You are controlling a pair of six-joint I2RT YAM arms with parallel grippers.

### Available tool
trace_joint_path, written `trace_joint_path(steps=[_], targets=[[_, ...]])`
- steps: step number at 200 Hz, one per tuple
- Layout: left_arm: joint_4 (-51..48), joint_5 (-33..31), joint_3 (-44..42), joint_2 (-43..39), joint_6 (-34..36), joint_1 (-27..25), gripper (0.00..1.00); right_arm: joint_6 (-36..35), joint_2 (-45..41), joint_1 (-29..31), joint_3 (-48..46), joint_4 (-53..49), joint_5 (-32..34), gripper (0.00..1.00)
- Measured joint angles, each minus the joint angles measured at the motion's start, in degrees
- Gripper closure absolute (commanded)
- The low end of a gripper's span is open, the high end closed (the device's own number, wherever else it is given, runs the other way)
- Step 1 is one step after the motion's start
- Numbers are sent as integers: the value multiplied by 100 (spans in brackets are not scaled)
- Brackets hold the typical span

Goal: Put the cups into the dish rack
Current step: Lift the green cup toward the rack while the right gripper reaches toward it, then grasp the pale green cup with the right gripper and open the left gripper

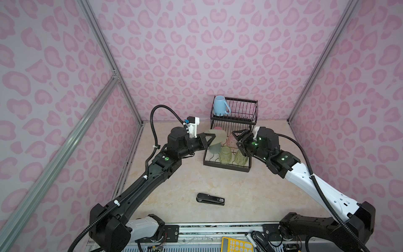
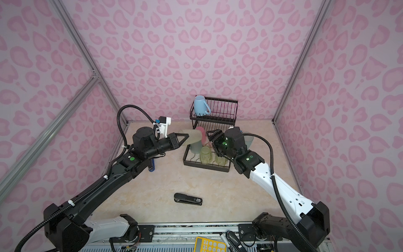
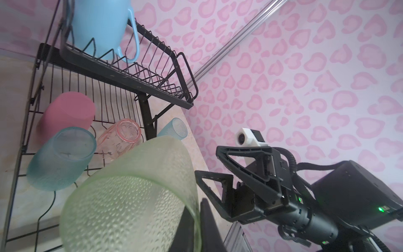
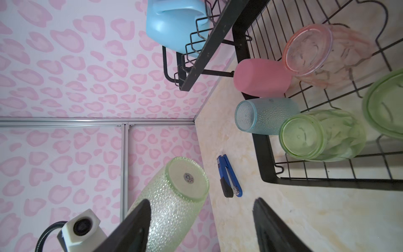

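My left gripper (image 1: 213, 137) (image 3: 196, 204) is shut on the rim of a pale green tumbler (image 1: 216, 139) (image 3: 130, 196), which lies tilted over the left side of the dish rack (image 1: 226, 168). One finger is inside the rim and one outside. My right gripper (image 1: 235, 138) (image 4: 202, 200) is open beside the tumbler's base (image 4: 187, 181), jaws wide apart. In the lower tray stand a pink tumbler (image 4: 261, 78), a blue-grey tumbler (image 4: 266, 116), two clear green cups (image 1: 225, 155) and a pinkish ribbed cup (image 4: 316, 50). A light-blue mug (image 1: 220, 105) sits upside down on the upper shelf.
Another blue-grey tumbler (image 2: 248, 139) stands on the table right of the rack, partly behind my right arm. A black stapler (image 1: 210, 199) lies at the table's front middle. A blue stapler (image 2: 151, 165) lies under my left arm. Pink patterned walls close three sides.
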Motion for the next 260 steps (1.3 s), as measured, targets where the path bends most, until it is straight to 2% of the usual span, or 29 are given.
trace_joint_path(steps=[36, 112, 260], targets=[[638, 177, 46, 216, -140, -103, 92, 466, 15, -103, -90, 380, -181, 23], [1211, 393, 181, 590, -304, -177, 92, 1126, 319, -380, 15, 881, -511, 22], [1648, 695, 387, 1008, -433, -354, 92, 1305, 667, -599, 356, 1051, -800, 23]])
